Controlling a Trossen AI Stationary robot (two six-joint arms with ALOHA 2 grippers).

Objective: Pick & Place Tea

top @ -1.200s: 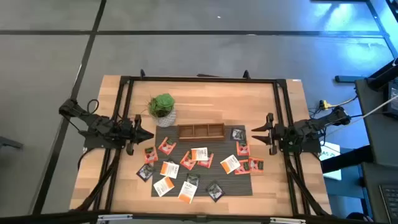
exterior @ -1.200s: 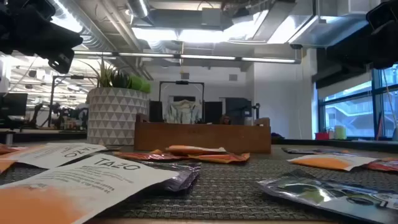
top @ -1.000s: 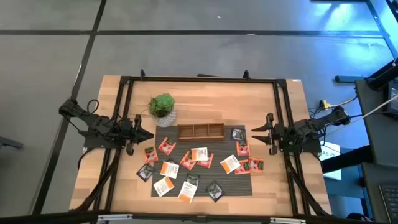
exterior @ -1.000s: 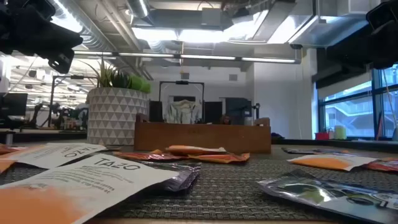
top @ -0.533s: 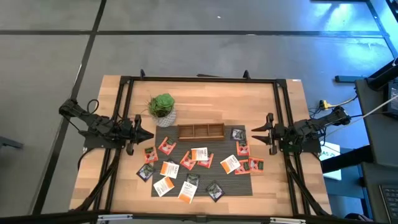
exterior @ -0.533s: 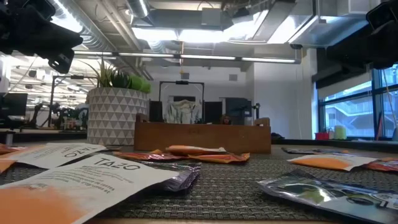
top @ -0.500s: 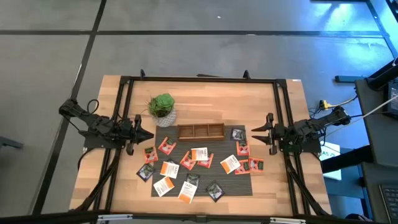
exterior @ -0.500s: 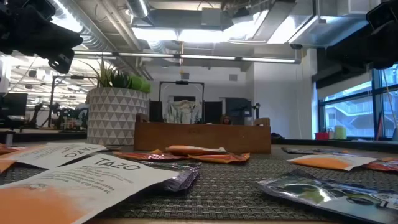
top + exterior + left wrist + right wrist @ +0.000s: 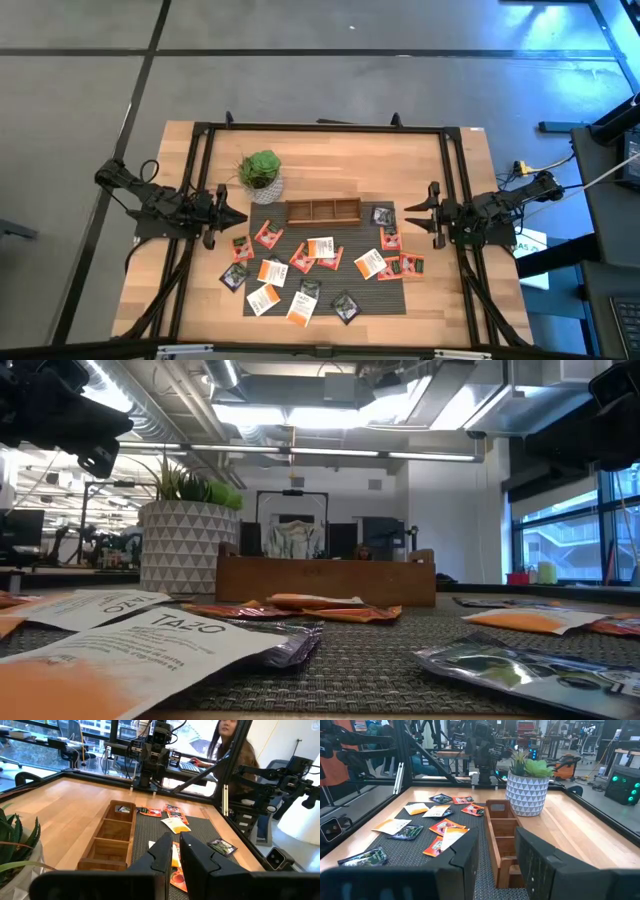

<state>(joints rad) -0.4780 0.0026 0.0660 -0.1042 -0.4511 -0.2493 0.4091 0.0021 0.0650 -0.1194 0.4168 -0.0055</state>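
Left gripper (image 9: pixel 240 217) hovers at the tabletop's (image 9: pixel 330 155) left edge, fingers nearly together, empty; right gripper (image 9: pixel 412 213) opposite, parted, empty, tea packets (image 9: pixel 318 262) between.

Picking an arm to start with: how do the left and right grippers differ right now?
The left gripper waits at the mat's left edge, fingers nearly together; the right gripper waits at the mat's right edge, fingers clearly apart. Left sits beside the potted plant; right doesn't. Both are empty, facing the tea sachets.
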